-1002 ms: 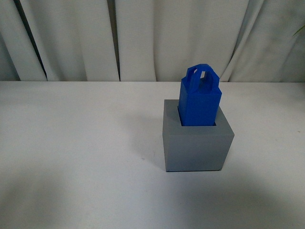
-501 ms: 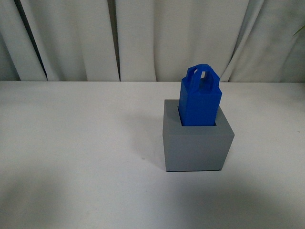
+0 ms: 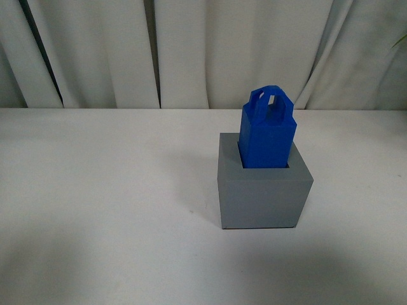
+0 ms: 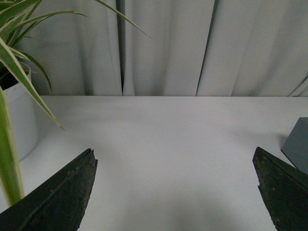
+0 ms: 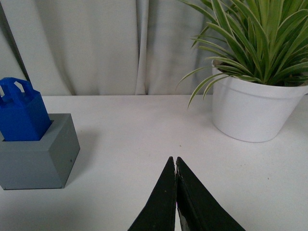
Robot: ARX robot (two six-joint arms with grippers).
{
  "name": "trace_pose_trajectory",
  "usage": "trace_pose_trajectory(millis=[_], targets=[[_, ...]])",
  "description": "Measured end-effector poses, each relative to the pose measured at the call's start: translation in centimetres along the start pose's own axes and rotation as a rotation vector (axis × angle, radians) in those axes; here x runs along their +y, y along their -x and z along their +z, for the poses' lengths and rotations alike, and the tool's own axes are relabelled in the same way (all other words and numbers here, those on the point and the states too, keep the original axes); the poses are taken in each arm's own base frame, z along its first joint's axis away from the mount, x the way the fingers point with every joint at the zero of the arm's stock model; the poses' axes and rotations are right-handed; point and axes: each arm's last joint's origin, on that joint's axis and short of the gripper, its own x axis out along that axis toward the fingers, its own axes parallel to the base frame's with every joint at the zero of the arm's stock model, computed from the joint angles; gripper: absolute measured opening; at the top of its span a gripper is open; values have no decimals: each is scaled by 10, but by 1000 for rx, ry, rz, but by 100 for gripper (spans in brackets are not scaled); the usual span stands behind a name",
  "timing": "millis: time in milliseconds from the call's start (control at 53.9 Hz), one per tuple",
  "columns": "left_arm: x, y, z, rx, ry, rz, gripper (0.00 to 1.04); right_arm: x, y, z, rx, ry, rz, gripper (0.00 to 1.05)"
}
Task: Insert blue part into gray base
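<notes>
Right gripper [image 5: 176, 192] pinched closed on nothing, left gripper [image 4: 173, 192] spread wide, both well clear near the counter's front edge. Gray base [image 3: 264, 190] right of centre; blue part [image 3: 267, 136] upright in its recess, toward the back edge. Insertion looks done; next is probably just confirming it's fully seated.

We see soft, even, slightly cool light in all three views, with no glare on the matte white table [image 3: 114, 190]. In the front view the matte gray cube-shaped base [image 3: 262, 197] casts a faint, blurred shadow toward 9 o'clock, and the table darkens toward 6 o'clock. Close to both wrist cameras, the dark gripper fingers [image 4: 62, 197] look soft and underexposed
</notes>
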Motion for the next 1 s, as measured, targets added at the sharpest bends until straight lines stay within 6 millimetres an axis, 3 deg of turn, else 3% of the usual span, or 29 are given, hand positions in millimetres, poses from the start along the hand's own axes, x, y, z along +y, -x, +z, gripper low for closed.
trace_pose_trajectory(millis=[167,260,445,631,1002], targets=[[0,0,0,0,0,-1,99,0,2,2,-26,0,-1,5],[0,0,0,0,0,0,99,0,2,2,-26,0,0,21],[0,0,0,0,0,-1,99,0,2,2,-26,0,-1,68],[0,0,0,0,0,0,99,0,2,2,-26,0,0,99],[0,0,0,0,0,0,99,0,2,2,-26,0,-1,97]])
